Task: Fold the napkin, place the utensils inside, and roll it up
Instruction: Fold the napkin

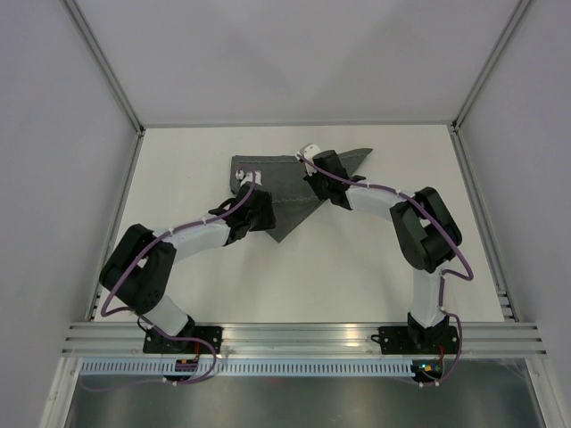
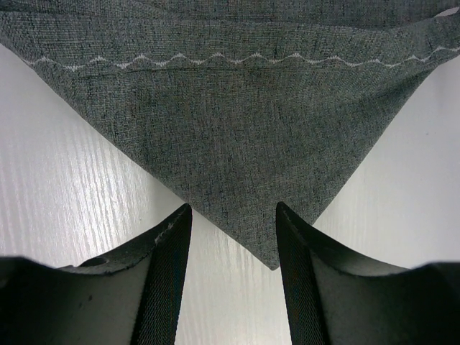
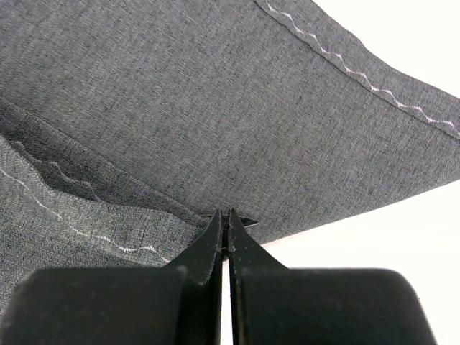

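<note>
One napkin [image 3: 215,108] edge pinched by right claw [image 3: 227,220].

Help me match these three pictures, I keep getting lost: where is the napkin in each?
Top external: the napkin lies upper middle on the table.
Left wrist: it fills the top, one corner pointing down into the open left gripper.
Right wrist: it covers most of the frame; the shut right gripper pinches its edge.
Shared landmark: the pale zigzag stitch line near its edge, in both wrist views.
</note>
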